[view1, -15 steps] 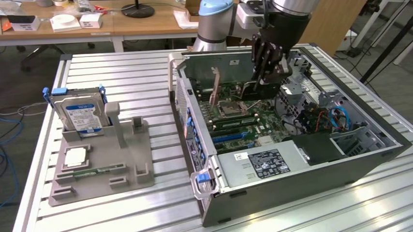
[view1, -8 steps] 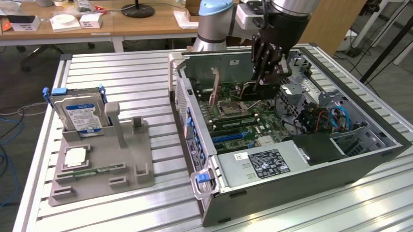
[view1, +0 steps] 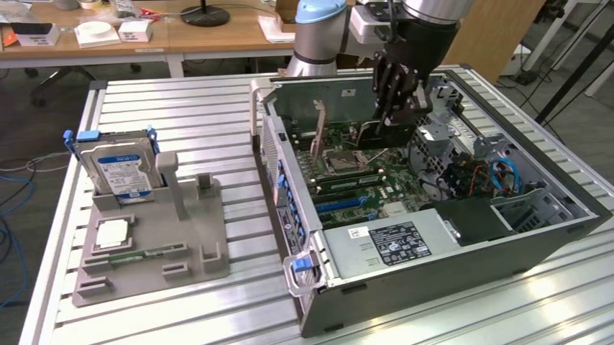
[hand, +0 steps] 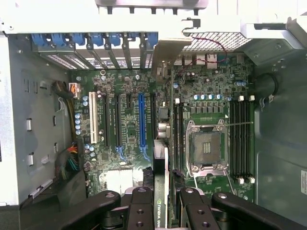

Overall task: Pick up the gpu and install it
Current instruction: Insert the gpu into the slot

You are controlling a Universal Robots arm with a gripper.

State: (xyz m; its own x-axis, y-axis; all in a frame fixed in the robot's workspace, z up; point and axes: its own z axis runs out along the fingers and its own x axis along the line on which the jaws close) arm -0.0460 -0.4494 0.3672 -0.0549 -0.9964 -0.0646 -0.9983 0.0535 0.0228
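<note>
My gripper (view1: 395, 108) hangs over the open computer case (view1: 537, 237), shut on the gpu (view1: 384, 135), a dark card held on edge above the motherboard (view1: 360, 190). In the wrist view the gpu (hand: 166, 163) runs edge-on from between my black fingers (hand: 141, 211) toward its silver bracket (hand: 165, 50) near the case's rear slot openings. It sits over the gap between the blue slot (hand: 141, 120) and the CPU socket (hand: 206, 148). Whether the card's edge touches a slot is hidden. The gripper (hand: 160, 203) clamps the card around its middle.
On the exterior view's left a grey fixture (view1: 154, 237) holds a hard drive (view1: 120, 169), a CPU (view1: 111, 231) and a memory stick (view1: 144, 253). Inside the case sit the power supply (view1: 398, 241), cables (view1: 479, 176) and drive cages. Blue slot latches (hand: 96, 40) line the rear wall.
</note>
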